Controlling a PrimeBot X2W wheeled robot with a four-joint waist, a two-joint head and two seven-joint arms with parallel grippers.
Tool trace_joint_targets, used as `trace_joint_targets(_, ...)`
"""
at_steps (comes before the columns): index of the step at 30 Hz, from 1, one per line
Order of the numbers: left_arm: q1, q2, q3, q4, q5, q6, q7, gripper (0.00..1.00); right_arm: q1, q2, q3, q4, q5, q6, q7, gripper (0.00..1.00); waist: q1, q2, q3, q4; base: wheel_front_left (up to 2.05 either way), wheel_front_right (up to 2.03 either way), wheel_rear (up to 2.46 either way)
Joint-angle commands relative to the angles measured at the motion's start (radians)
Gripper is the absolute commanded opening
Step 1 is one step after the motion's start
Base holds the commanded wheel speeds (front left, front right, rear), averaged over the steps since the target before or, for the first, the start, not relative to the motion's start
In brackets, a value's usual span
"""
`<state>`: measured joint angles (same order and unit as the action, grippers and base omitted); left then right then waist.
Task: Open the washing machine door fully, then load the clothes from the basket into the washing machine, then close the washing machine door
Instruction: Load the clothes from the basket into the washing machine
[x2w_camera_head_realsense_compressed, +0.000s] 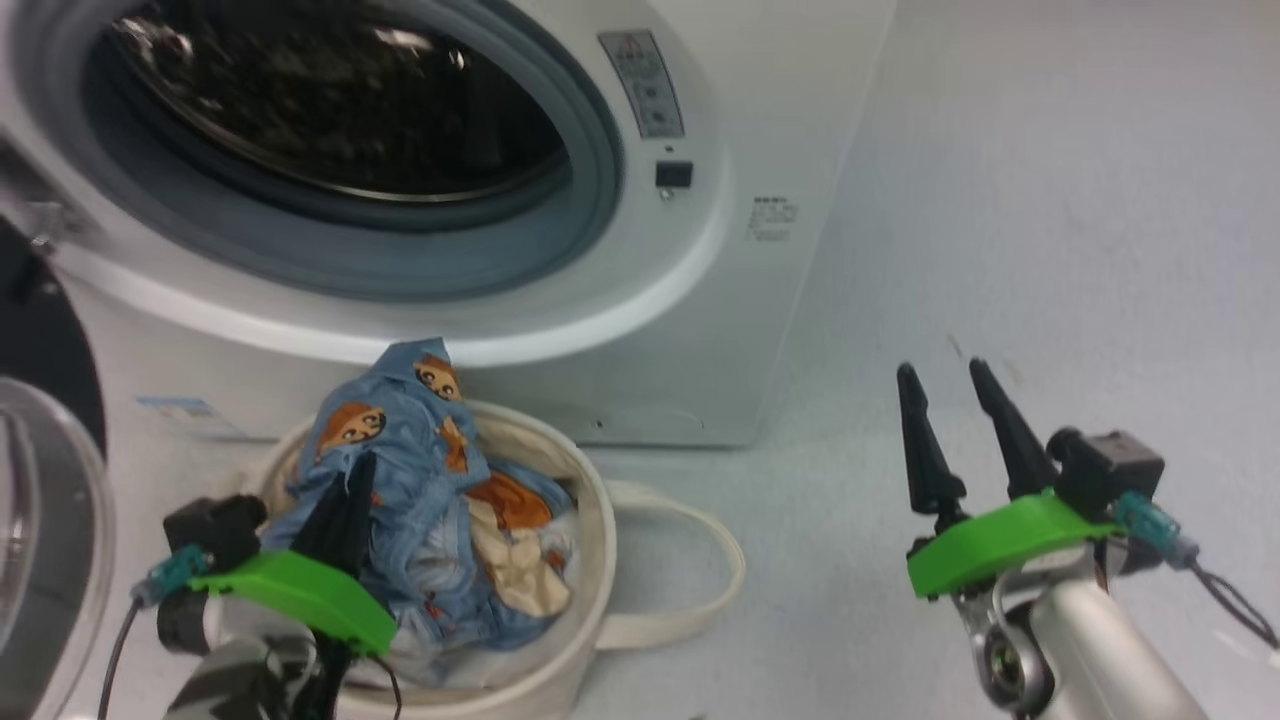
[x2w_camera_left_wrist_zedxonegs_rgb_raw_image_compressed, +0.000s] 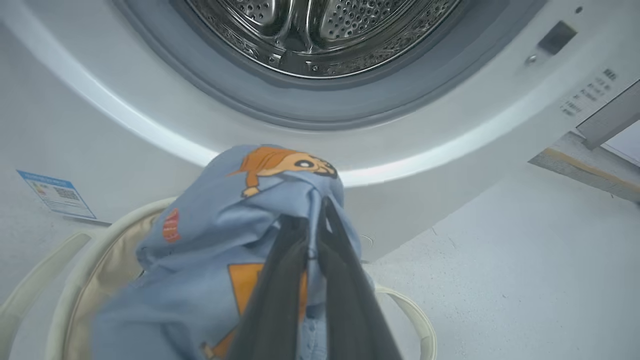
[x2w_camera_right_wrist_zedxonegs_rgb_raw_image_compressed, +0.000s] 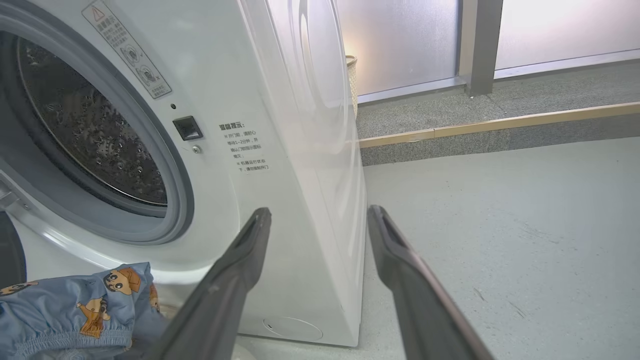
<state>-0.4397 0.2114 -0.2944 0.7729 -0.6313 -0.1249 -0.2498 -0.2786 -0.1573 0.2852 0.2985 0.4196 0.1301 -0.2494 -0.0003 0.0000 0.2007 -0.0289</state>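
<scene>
**Left gripper.** The left gripper (x2w_camera_head_realsense_compressed: 356, 472) stood over the basket (x2w_camera_head_realsense_compressed: 592, 520) with its two fingers pressed together on a fold of the clothes (x2w_camera_head_realsense_compressed: 420, 470). In the left wrist view the light-blue fabric (x2w_camera_left_wrist_zedxonegs_rgb_raw_image_compressed: 225, 240) draped over and around both fingertips (x2w_camera_left_wrist_zedxonegs_rgb_raw_image_compressed: 334, 220), and a thin strip was pinched between them. The pinched part peaked above the basket rim, in front of the washing machine (x2w_camera_head_realsense_compressed: 700, 330) and below its drum (x2w_camera_left_wrist_zedxonegs_rgb_raw_image_compressed: 320, 35) opening. The rest of the bundle lay inside the basket.

**Right gripper.** The right gripper (x2w_camera_head_realsense_compressed: 942, 370) hung over the floor (x2w_camera_head_realsense_compressed: 1050, 250), well apart from the clothes, fingers spread and touching nothing.

**Door.** The washing machine door (x2w_camera_head_realsense_compressed: 45, 350) stood open at the left edge of the head view.
</scene>
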Motion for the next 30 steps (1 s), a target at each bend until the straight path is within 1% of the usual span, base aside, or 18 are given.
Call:
trace_joint_targets(1, 0.022, 0.038, 0.051, -0.070, 0.030, -0.006, -0.012, 0.00, 0.020, 0.008, 0.024, -0.021, 0.009, 0.001, -0.012, 1.00, 0.0003, 0.0000, -0.097, 0.041, 0.00, 0.00, 0.00)
trace_joint_targets(7, 0.136, 0.040, 0.119, -0.285, 0.148, -0.003, -0.012, 0.00, 0.085, 0.004, 0.018, -0.017, 0.034, 0.001, -0.012, 1.00, 0.0003, 0.0000, -0.193, 0.047, 0.00, 0.00, 0.00)
trace_joint_targets(13, 0.187, 0.027, 0.153, -0.442, 0.214, 0.008, -0.012, 0.00, 0.115, -0.001, 0.011, -0.027, 0.042, 0.001, -0.012, 1.00, 0.0003, 0.0000, -0.218, 0.043, 0.00, 0.00, 0.00)
trace_joint_targets(16, 0.195, 0.020, 0.159, -0.473, 0.230, 0.010, -0.012, 0.00, 0.116, -0.003, 0.016, -0.028, 0.043, 0.001, -0.012, 1.00, 0.0003, 0.0000, -0.221, 0.034, 0.00, 0.00, 0.00)
trace_joint_targets(21, 0.167, 0.020, 0.163, -0.484, 0.254, 0.010, -0.012, 0.00, 0.114, -0.011, 0.025, -0.027, 0.045, 0.001, -0.012, 1.00, 0.0003, 0.0000, -0.218, 0.015, 0.00, 0.00, 0.00)
trace_joint_targets(25, 0.093, 0.033, 0.160, -0.469, 0.282, 0.008, -0.012, 0.00, 0.110, -0.022, 0.032, -0.025, 0.043, 0.001, -0.012, 1.00, 0.0003, 0.0000, -0.207, -0.002, 0.00, 0.00, 0.00)
trace_joint_targets(27, 0.068, 0.034, 0.160, -0.462, 0.283, 0.006, -0.012, 0.00, 0.108, -0.024, 0.034, -0.025, 0.043, 0.001, -0.012, 1.00, 0.0003, 0.0000, -0.203, -0.007, 0.00, 0.00, 0.00)
trace_joint_targets(30, -0.011, 0.044, 0.168, -0.457, 0.286, 0.002, -0.012, 0.00, 0.096, -0.037, 0.045, -0.027, 0.040, 0.001, -0.012, 1.00, 0.0003, 0.0000, -0.187, -0.027, 0.00, 0.00, 0.00)
